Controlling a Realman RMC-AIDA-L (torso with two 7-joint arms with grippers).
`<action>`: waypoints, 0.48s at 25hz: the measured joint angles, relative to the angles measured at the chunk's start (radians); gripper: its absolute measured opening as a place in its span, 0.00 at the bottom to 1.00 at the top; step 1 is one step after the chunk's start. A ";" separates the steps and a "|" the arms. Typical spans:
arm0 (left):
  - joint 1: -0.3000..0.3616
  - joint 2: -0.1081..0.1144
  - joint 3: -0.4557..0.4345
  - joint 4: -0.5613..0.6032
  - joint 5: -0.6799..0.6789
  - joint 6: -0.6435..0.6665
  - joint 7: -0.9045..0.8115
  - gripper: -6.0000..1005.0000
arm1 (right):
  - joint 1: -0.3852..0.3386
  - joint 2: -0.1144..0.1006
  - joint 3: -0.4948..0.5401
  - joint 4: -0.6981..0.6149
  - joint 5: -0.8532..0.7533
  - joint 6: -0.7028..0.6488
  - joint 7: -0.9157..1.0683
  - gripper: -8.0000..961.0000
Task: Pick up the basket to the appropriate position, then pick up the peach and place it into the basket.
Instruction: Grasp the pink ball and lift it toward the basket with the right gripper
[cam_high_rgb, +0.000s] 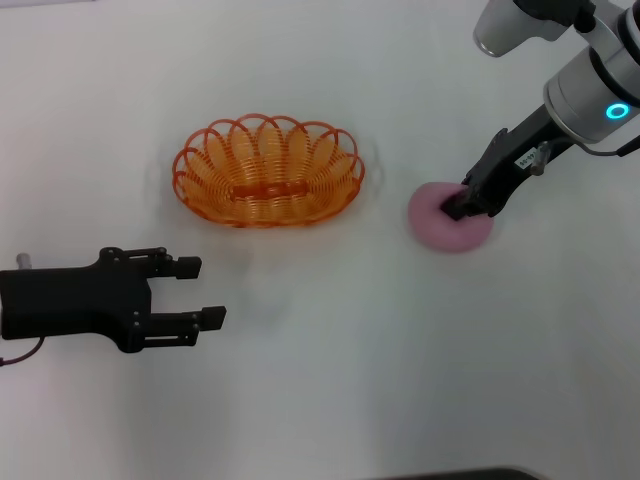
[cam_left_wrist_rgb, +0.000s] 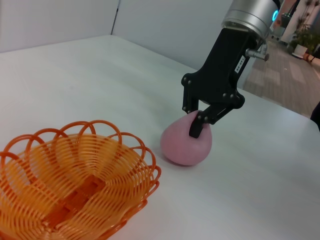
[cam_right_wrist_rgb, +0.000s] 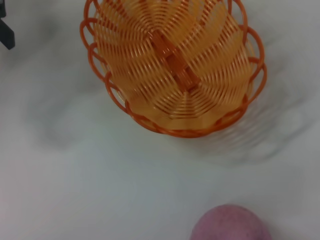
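Nearest the head camera, low at about 8 o'clock on the white bench (cam_high_rgb: 330, 390), the left gripper (cam_high_rgb: 205, 292) lies flat and idle, its two fingers spread apart on nothing and aimed toward 3 o'clock.

Next in size, the basket (cam_high_rgb: 268, 172) sits empty and upright just above centre, its long axis running from 9 to 3 o'clock. It already looks well placed, so the first step seems done.

Toward 3 o'clock from it, with a gap of bare bench between, rests the peach (cam_high_rgb: 447, 220). The right gripper (cam_high_rgb: 466, 203) comes down onto it from the 2 o'clock corner. In the left wrist view the jaws reach down over the top of the fruit and one dark finger (cam_left_wrist_rgb: 197, 128) presses its near side. They look narrowed around it, though the far finger is hidden.

Everything turns on that gap. The right arm is much the nearer one, and the carry runs toward 9 o'clock, in line with the basket's long axis, once the scalloped rim is cleared.
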 joint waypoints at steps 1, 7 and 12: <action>0.001 0.000 0.000 0.000 0.000 0.000 0.000 0.75 | 0.000 0.000 0.000 0.000 0.000 0.000 0.000 0.06; 0.001 0.000 0.000 0.000 0.000 0.000 0.000 0.75 | 0.004 -0.002 0.000 -0.018 0.000 -0.026 0.007 0.06; 0.001 0.000 0.000 0.000 0.000 0.002 0.000 0.75 | 0.010 -0.003 0.000 -0.124 0.002 -0.109 0.034 0.06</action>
